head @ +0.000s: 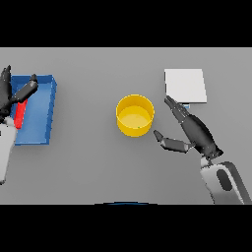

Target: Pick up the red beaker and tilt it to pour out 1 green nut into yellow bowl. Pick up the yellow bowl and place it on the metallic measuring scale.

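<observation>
The left hand grips the red beaker over the blue tray — the right hand lies open just beside the yellow bowl, fingertips at the scale.

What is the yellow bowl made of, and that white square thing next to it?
The yellow bowl looks like smooth, matte plastic: even bright colour, no shine or grain. The white square, the measuring scale, has a flat pale top with soft grey shading, perhaps brushed metal or painted plastic. The picture leaves that open.
</observation>
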`<state>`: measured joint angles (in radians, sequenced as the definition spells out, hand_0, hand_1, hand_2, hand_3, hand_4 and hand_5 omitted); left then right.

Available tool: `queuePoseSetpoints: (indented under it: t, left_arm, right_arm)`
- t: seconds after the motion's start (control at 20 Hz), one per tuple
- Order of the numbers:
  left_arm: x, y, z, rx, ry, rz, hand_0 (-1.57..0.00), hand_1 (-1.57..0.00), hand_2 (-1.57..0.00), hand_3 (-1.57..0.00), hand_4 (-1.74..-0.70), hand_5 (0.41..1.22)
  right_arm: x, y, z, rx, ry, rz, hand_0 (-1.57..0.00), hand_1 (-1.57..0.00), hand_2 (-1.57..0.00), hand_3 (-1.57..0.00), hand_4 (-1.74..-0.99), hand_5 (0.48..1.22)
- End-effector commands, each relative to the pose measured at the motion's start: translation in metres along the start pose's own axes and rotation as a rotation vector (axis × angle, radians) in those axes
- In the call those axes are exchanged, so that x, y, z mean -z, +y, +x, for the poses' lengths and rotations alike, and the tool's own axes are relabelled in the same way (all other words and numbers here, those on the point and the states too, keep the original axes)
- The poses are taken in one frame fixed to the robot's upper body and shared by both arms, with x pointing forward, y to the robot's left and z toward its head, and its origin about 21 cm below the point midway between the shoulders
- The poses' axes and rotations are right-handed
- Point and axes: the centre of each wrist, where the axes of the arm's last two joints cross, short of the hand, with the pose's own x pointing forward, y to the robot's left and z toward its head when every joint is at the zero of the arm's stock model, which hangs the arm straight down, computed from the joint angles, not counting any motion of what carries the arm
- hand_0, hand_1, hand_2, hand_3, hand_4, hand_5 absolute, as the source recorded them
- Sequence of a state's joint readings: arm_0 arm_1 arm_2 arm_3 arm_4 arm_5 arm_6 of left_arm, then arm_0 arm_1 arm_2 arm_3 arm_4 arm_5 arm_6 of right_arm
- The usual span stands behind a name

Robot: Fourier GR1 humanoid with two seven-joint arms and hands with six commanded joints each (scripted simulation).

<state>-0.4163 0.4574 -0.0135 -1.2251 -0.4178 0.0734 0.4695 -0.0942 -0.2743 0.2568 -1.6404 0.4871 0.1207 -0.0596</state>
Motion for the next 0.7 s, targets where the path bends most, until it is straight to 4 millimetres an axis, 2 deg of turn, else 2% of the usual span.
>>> queuePoseSetpoints:
  t: [0.0, 0.05, 0.15, 0.35, 0.45, 0.55, 0.65]
  left_arm:
    - [-0.001, 0.000, -0.001, 0.003, -0.001, 0.003, -0.02, -0.02, -0.02, -0.02, -0.74, 0.668]
    - [-0.001, -0.005, -0.001, 0.006, -0.001, -0.004, -0.02, -0.01, -0.01, -0.01, -0.74, 0.673]
    - [-0.001, -0.001, -0.004, 0.012, 0.005, 0.005, -0.01, -0.01, -0.01, -0.01, -0.73, 0.680]
    - [-0.001, -0.002, -0.009, 0.020, 0.018, -0.007, 0.00, 0.00, 0.00, 0.00, -0.74, 0.696]
    - [-0.001, -0.001, -0.003, 0.023, 0.010, -0.009, 0.00, 0.00, 0.00, 0.00, -0.74, 0.701]
    - [0.001, 0.005, -0.008, 0.022, 0.025, 0.000, 0.00, 0.00, 0.00, 0.00, -0.75, 0.704]
    - [-0.001, 0.003, -0.011, 0.026, 0.015, 0.000, 0.00, 0.00, 0.00, 0.00, -0.75, 0.706]
  right_arm:
    - [0.009, -0.007, 0.004, -0.076, -0.028, 0.046, 0.00, 0.00, 0.00, 0.00, -1.122, 0.674]
    - [0.018, -0.008, 0.007, -0.141, -0.051, 0.085, 0.00, 0.00, 0.00, 0.00, -1.151, 0.672]
    - [0.030, -0.009, 0.011, -0.255, -0.084, 0.197, 0.00, 0.00, 0.00, 0.00, -1.192, 0.677]
    - [0.055, -0.017, 0.024, -0.469, -0.166, 0.348, 0.00, 0.00, 0.00, 0.00, -1.225, 0.684]
    - [0.064, -0.014, 0.028, -0.570, -0.191, 0.424, 0.00, 0.00, 0.00, 0.00, -1.227, 0.698]
    - [0.075, -0.010, 0.034, -0.640, -0.210, 0.488, 0.00, 0.00, 0.00, 0.00, -1.218, 0.707]
    - [0.083, -0.004, 0.033, -0.687, -0.207, 0.534, 0.00, 0.00, 0.00, 0.00, -1.213, 0.714]
